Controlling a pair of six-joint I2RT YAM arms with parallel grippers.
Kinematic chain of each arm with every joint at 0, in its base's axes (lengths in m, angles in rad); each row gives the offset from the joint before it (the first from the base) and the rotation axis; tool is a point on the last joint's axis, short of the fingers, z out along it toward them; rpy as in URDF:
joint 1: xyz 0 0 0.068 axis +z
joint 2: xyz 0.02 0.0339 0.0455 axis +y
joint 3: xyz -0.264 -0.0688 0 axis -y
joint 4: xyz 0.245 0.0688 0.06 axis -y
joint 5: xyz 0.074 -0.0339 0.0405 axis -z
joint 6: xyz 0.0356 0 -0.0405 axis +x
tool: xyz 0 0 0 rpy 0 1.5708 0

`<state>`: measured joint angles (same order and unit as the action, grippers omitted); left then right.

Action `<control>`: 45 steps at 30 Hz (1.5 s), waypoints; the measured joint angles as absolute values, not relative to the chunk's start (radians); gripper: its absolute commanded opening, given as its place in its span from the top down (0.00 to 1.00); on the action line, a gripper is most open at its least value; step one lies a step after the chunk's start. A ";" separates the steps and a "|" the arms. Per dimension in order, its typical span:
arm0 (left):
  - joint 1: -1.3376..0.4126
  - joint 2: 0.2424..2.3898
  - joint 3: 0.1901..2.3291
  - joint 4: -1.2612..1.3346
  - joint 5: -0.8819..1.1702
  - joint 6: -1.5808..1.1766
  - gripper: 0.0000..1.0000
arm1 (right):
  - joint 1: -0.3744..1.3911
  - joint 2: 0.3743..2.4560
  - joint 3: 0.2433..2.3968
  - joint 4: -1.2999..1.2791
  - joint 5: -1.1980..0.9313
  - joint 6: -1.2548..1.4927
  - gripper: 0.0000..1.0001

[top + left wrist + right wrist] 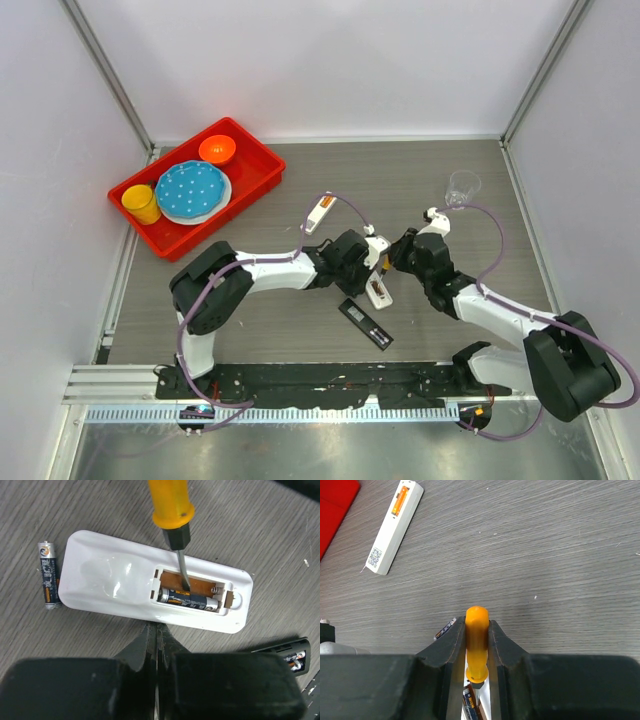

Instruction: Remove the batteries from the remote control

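A white remote [115,580] lies back-up on the table with its battery bay open. One dark battery with orange bands [189,600] lies in the bay's near slot; the far slot is empty. Another battery [48,575] lies loose on the table behind the remote. My right gripper [477,625] is shut on the orange-handled screwdriver [477,640], whose metal tip [183,572] stands in the empty slot beside the battery. My left gripper [156,629] is shut and empty, its tips against the remote's near edge. From above, both grippers meet over the remote [378,292].
A black remote [365,323] with its bay open lies just in front of the white one. A second white remote [319,213] lies behind. A red tray [258,163] with dishes stands at the back left and a clear cup [462,187] at the back right.
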<state>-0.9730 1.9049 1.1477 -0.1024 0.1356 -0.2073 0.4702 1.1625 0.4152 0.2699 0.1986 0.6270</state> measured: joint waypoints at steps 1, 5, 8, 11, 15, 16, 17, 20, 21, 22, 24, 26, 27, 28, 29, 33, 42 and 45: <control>-0.973 1.906 1.148 -0.102 0.144 -0.211 0.99 | 0.473 1.166 0.417 0.271 0.202 0.627 0.99; -0.973 1.909 1.148 -0.101 0.171 -0.229 1.00 | 0.492 1.168 0.422 0.270 0.226 0.627 0.99; -0.973 1.916 1.155 -0.102 0.187 -0.235 1.00 | 0.498 1.169 0.423 0.269 0.238 0.632 0.99; -0.972 1.923 1.165 -0.108 0.195 -0.239 1.00 | 0.498 1.183 0.423 0.279 0.238 0.643 0.99; -0.972 1.928 1.176 -0.123 0.197 -0.247 1.00 | 0.499 1.204 0.424 0.293 0.241 0.657 0.99; -0.971 1.929 1.177 -0.125 0.199 -0.250 1.00 | 0.501 1.205 0.425 0.295 0.242 0.658 0.99; -0.971 1.929 1.178 -0.125 0.200 -0.252 1.00 | 0.503 1.206 0.425 0.296 0.246 0.659 0.99; -0.970 1.932 1.182 -0.130 0.206 -0.255 1.00 | 0.513 1.207 0.425 0.299 0.251 0.661 0.99; -0.970 1.935 1.187 -0.136 0.207 -0.256 1.00 | 0.513 1.207 0.425 0.299 0.250 0.662 0.99; -0.970 1.940 1.193 -0.136 0.211 -0.258 1.00 | 0.515 1.207 0.425 0.299 0.242 0.670 0.99; -0.970 1.946 1.204 -0.146 0.214 -0.259 1.00 | 0.518 1.209 0.425 0.304 0.243 0.675 0.99; -0.970 1.948 1.209 -0.154 0.214 -0.260 1.00 | 0.517 1.211 0.425 0.305 0.243 0.680 0.99; -0.970 1.948 1.210 -0.155 0.214 -0.261 1.00 | 0.517 1.211 0.425 0.305 0.242 0.681 0.99; -0.970 1.948 1.210 -0.155 0.213 -0.261 1.00 | 0.517 1.211 0.425 0.305 0.242 0.683 0.99; -0.970 1.948 1.211 -0.155 0.213 -0.261 1.00 | 0.517 1.211 0.425 0.305 0.242 0.685 0.99; -0.970 1.948 1.211 -0.156 0.209 -0.263 1.00 | 0.517 1.207 0.430 0.291 0.242 0.685 0.99; -0.962 1.948 1.211 -0.156 0.199 -0.286 1.00 | 0.517 1.151 0.449 0.207 0.241 0.684 0.99; -0.961 1.949 1.211 -0.153 0.197 -0.289 1.00 | 0.519 1.128 0.450 0.200 0.221 0.692 0.99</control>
<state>-0.9607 1.9488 1.2106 -0.1532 0.1967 -0.2893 0.5194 1.1282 0.4500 0.1997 0.2211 0.6922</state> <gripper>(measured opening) 0.009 0.247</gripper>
